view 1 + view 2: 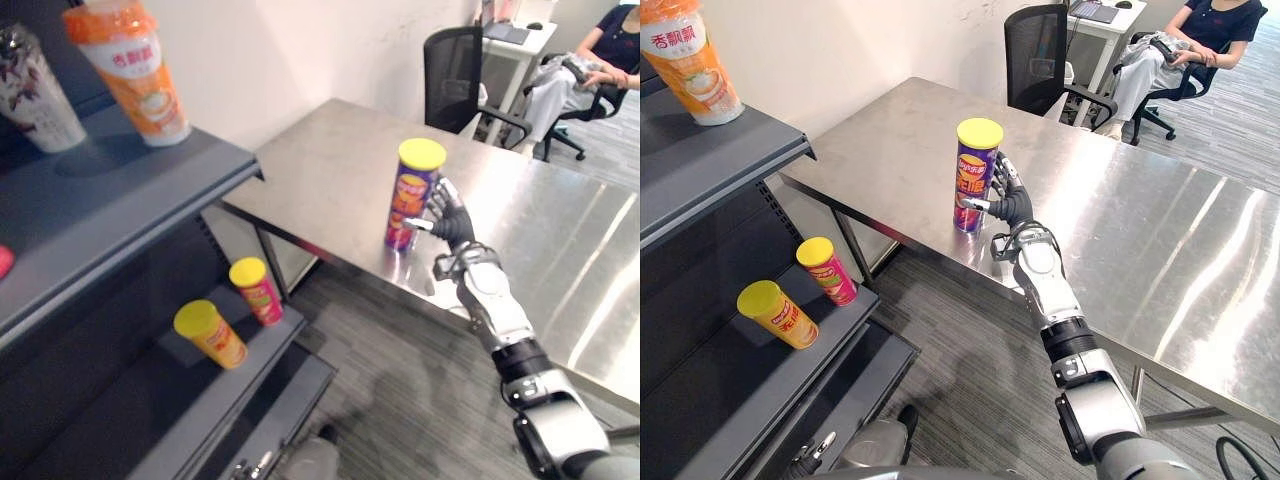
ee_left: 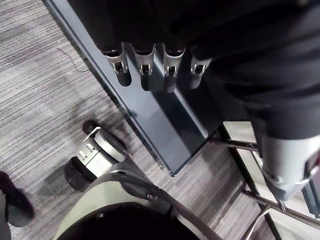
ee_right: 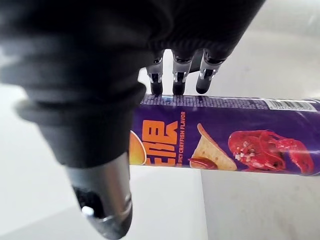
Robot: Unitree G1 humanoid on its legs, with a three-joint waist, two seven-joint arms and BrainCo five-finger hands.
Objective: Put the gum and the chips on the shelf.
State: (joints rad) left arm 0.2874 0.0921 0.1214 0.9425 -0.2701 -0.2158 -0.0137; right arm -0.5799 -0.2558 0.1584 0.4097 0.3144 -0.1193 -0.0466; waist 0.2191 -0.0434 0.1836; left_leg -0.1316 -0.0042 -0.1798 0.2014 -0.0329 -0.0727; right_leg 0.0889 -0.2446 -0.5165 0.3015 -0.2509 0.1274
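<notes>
— Where is the chips can [image 1: 413, 195]?
— Upright on the steel table [image 1: 330, 170], close to its front edge, yellow lid on top.
— And the right hand [image 1: 1012, 207]?
— Just beside the can. In its wrist view the can lies across the gap: the fingers [image 3: 178, 75] reach straight past its far side, tips level with its edge, and the thumb [image 3: 102, 195] stands out on the near side. Nothing is curled round it; the hand is spread wide and holds nothing.
— The left hand [image 2: 145, 67]?
— Low by the foot of the shelf [image 1: 110, 190], fingers hanging loose, empty.
— Anything on the shelf?
— A yellow can [image 1: 212, 335] and a red can [image 1: 256, 290] on the lower board, an orange cup [image 1: 135, 65] above.
</notes>
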